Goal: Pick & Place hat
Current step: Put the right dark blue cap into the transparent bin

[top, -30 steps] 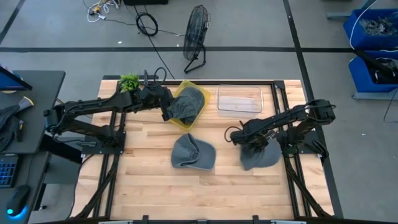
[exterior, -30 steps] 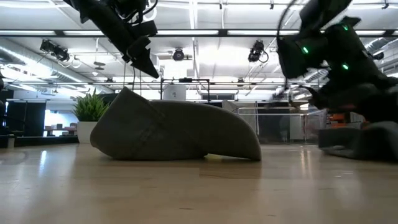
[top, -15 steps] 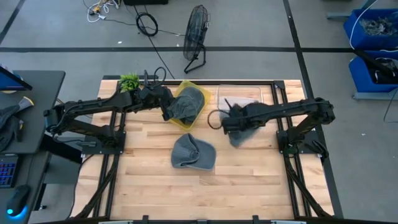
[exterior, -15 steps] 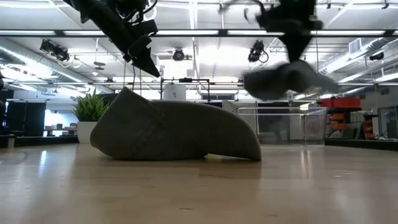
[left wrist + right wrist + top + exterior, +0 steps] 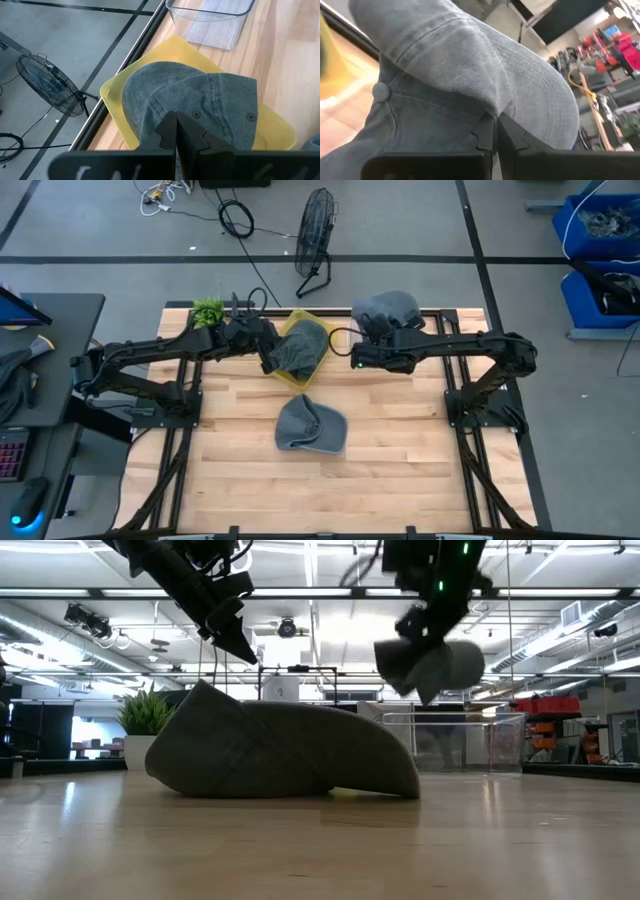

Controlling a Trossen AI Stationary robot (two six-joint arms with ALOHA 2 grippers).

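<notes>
Both arms reach toward the far middle of the surface. The left end effector (image 5: 270, 358) is angled downward, fingers pressed together, while the right end effector (image 5: 372, 340) is raised well above the surface, its fingers pinched shut.

Two dark jointed arms, black cabling, small green indicator lights

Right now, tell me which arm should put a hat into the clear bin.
Right. The right gripper already holds a grey hat lifted above the clear bin. The left gripper is shut and empty above the hat in the yellow tray, farther from the bin.
</notes>
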